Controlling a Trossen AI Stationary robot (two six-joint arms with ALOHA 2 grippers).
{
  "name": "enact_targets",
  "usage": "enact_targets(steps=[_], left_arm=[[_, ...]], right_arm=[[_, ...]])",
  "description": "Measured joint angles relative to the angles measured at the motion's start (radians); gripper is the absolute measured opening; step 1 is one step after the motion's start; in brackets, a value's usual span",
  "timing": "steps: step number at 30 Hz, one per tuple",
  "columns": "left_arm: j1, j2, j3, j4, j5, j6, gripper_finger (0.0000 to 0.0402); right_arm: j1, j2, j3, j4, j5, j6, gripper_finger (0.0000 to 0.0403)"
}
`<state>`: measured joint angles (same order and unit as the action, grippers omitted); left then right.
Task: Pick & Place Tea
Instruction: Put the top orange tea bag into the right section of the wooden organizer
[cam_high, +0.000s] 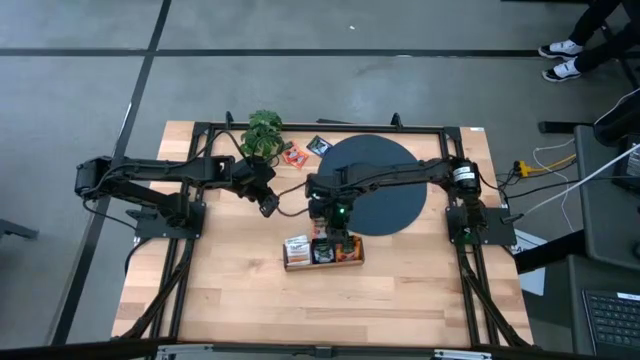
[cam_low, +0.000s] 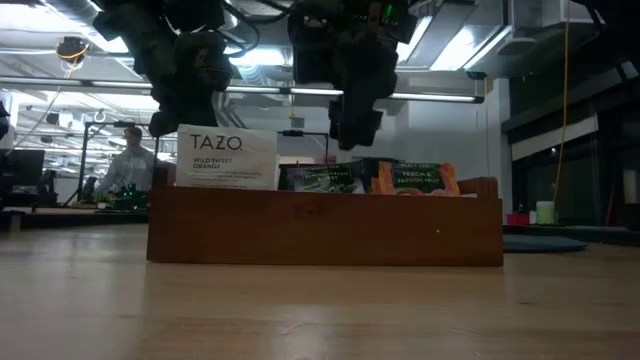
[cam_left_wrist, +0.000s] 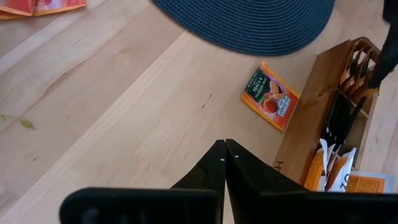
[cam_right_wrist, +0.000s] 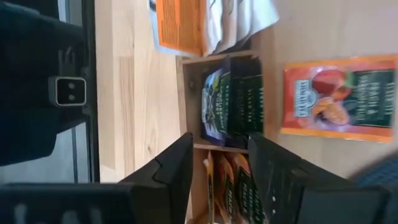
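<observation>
We are hovering the right gripper (cam_high: 339, 226) near the frame's centre, fingers spread apart and holding nothing, right above the long wooden tea box (cam_high: 322, 252), whose compartments are holding white, dark and orange-red square tea packets (cam_right_wrist: 231, 102). One orange-red packet (cam_left_wrist: 270, 96) is lying on the table beside the box. The left gripper (cam_left_wrist: 224, 153), pinched tight and empty, is waiting left of the round dark woven mat (cam_high: 375, 184).

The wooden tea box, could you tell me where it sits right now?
The wooden tea box sits mid-table, just below the black disc, directly under the right gripper.
</observation>
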<state>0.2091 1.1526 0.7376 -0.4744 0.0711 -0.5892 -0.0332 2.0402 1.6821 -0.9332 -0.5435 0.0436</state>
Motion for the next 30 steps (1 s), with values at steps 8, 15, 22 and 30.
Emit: enact_targets(steps=[8, 15, 22, 30], left_arm=[[0.0, 0.0, 0.0, 0.007, 0.0, 0.0, 0.0004], [0.0, 0.0, 0.0, 0.079, 0.0, -0.003, 0.0004], [0.0, 0.0, 0.002, 0.197, -0.084, -0.017, 0.0004], [0.002, 0.063, 0.117, 0.187, -0.121, 0.104, 0.0004]], right_arm=[[-0.042, -0.081, 0.001, 0.009, 0.001, -0.001, 0.0156], [-0.051, -0.119, 0.001, 0.01, 0.003, -0.058, 0.0156], [-0.074, -0.153, 0.001, -0.026, 0.001, -0.135, 0.0156], [-0.16, -0.211, -0.026, -0.008, 0.001, -0.153, 0.0156]])
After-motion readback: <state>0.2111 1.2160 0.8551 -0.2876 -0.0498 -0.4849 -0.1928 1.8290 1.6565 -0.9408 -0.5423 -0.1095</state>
